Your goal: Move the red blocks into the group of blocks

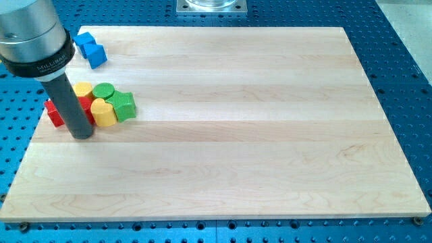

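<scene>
My tip [82, 136] rests on the wooden board [223, 135] at the view's left, just below a cluster of blocks. The rod hides part of that cluster. A red block [53, 113] shows left of the rod, and a second red piece [86, 104] shows right of it, touching the yellow heart-shaped block [102, 113]. A yellow block [83, 89] sits above it, with a green cylinder [104, 90] and a green star-shaped block [124, 105] to the right. All these blocks touch or nearly touch. Two blue blocks [90, 48] lie apart at the board's top left corner.
The board lies on a blue perforated table [398, 40]. The board's left edge runs close beside the red block. A grey metal mount [211, 7] stands at the view's top centre. The arm's silver body [30, 34] fills the top left.
</scene>
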`<state>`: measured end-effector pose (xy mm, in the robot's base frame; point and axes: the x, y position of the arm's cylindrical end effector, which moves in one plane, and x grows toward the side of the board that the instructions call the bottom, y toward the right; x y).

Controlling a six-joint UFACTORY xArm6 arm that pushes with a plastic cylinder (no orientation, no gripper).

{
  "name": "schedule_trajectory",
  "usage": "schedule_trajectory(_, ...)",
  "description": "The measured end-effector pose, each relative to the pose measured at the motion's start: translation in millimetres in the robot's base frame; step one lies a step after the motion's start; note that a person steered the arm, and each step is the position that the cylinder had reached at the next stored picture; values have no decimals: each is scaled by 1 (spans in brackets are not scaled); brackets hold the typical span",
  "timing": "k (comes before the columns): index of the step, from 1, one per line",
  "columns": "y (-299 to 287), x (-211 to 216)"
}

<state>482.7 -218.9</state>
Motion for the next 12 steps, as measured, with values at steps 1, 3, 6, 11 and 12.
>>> schedule_trajectory(1, 0, 0)
schedule_trajectory(3, -13, 48)
schedule_trajectory(6, -85, 24)
schedule_trajectory(11, -86, -27)
schedule_trajectory(12, -86, -29)
